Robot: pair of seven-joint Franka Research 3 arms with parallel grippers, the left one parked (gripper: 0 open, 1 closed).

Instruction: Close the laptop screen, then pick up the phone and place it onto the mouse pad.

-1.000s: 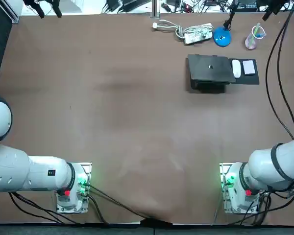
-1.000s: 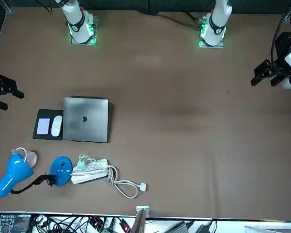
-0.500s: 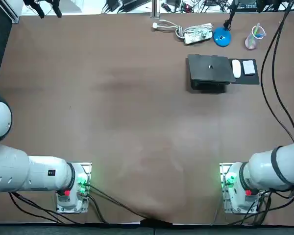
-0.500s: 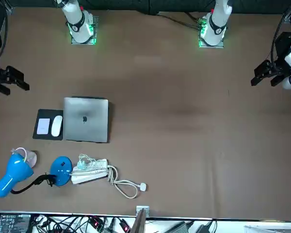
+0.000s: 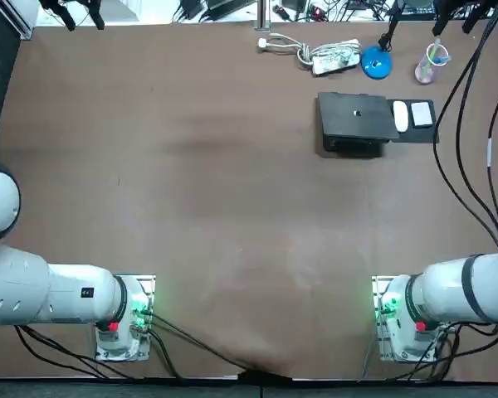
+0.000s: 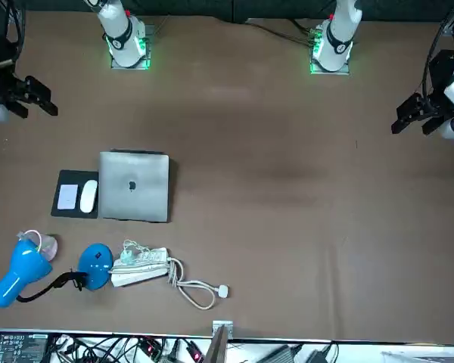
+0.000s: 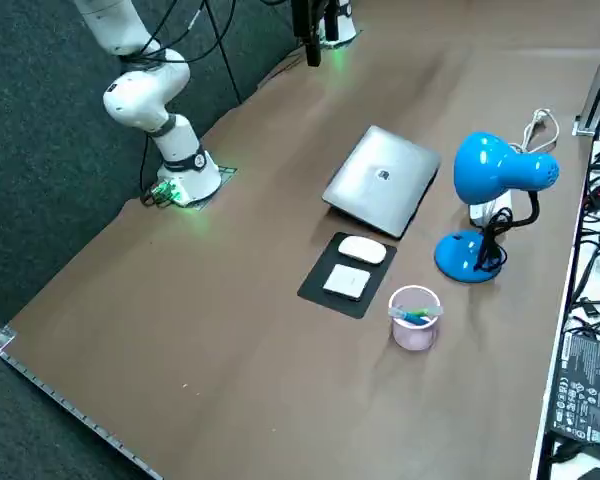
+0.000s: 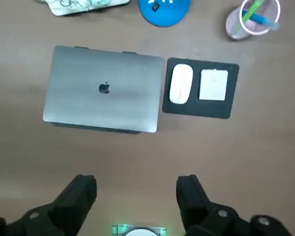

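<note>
The grey laptop (image 8: 103,88) lies shut on the table (image 5: 191,166), also seen as laptop (image 6: 134,186) and laptop (image 7: 382,180). Right beside it is the black mouse pad (image 8: 196,110), which carries a white mouse (image 8: 181,84) and the white phone (image 8: 213,84) flat, side by side. In the front view the phone (image 6: 66,197) sits on the pad's outer half. My right gripper (image 8: 136,194) hangs high over bare table on the robot's side of the laptop, open and holding nothing. The front view shows the gripper (image 6: 32,94) well apart from the pad.
Behind the laptop stand a blue desk lamp (image 7: 500,175), a white power strip with coiled cord (image 5: 332,56) and a pink cup (image 7: 414,318) holding pens. Cables (image 5: 469,166) hang along the table's right side. The right arm's base (image 5: 402,319) sits at the near edge.
My right gripper has drawn back from the mouse pad toward the robot's side of the table. Laptop, mouse and phone have stayed where they were.
</note>
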